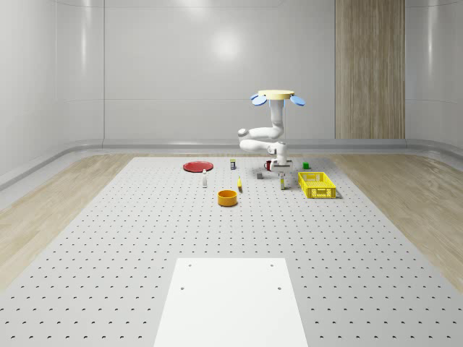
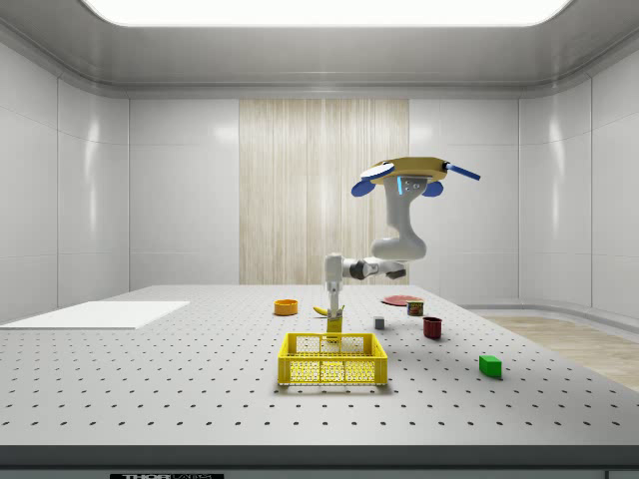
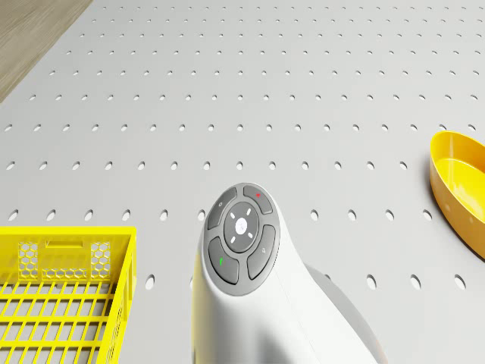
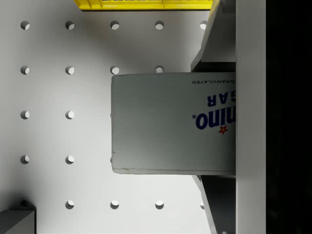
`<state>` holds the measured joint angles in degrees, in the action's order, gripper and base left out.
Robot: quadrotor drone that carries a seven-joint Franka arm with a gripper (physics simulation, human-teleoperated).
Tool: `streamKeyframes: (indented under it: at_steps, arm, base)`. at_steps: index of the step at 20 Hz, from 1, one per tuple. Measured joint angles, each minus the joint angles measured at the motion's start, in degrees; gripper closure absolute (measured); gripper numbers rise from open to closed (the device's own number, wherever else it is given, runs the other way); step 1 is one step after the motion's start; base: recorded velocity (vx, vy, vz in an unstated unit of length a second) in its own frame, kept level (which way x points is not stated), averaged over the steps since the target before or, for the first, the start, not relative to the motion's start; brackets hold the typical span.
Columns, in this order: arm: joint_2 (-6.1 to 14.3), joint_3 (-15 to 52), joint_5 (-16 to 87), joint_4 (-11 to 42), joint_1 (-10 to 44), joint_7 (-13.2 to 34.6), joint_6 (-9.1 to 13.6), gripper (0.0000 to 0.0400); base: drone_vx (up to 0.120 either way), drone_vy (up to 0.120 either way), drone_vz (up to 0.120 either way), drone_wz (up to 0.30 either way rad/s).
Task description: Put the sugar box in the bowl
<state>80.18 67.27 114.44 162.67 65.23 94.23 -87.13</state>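
While the tool (image 4: pixel 214 122) grips it, the sugar box (image 4: pixel 170 122) stands upright.

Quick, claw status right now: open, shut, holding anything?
Claw: shut on the sugar box, one finger on each side of it, low over the table beside the yellow basket; the drone hovers above.

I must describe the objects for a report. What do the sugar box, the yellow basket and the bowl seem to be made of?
Sugar box: likely matte printed cardboard, flat faces with blue lettering; it sits between the fingers of the claw.
Yellow basket: probably moulded plastic, with open lattice walls.
Bowl: smooth, slightly glossy orange-yellow, perhaps plastic or glazed ceramic; the look leaves it open.
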Motion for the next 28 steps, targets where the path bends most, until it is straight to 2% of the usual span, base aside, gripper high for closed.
streamKeyframes:
  at_steps: [3, 9, 13, 17, 28]
  arm:
    - [0.2, -0.1, 0.2, 0.0, 0.1, 1.0, -0.1, 0.0234]
    - [0.1, 0.3, 0.0, 0.1, 0.1, -1.3, 0.3, 0.0234]
    - [0.0, 2.7, -2.2, 0.8, 0.0, 1.0, 1.3, 0.0236]
    - [0.1, 5.9, -5.4, 1.5, 0.0, 2.8, 2.3, 0.0236]
    - [1.3, 9.5, -9.1, 2.0, 0.5, 4.5, 2.2, 0.0235]
  base:
    - [0.0, 0.0, 0.0, 0.0]
    - [0.0, 0.0, 0.0, 0.0]
    - [0.0, 0.0, 0.0, 0.0]
    - [0.01, -0.01, 0.12, 0.0]
    - [0.12, -0.12, 0.12, 0.0]
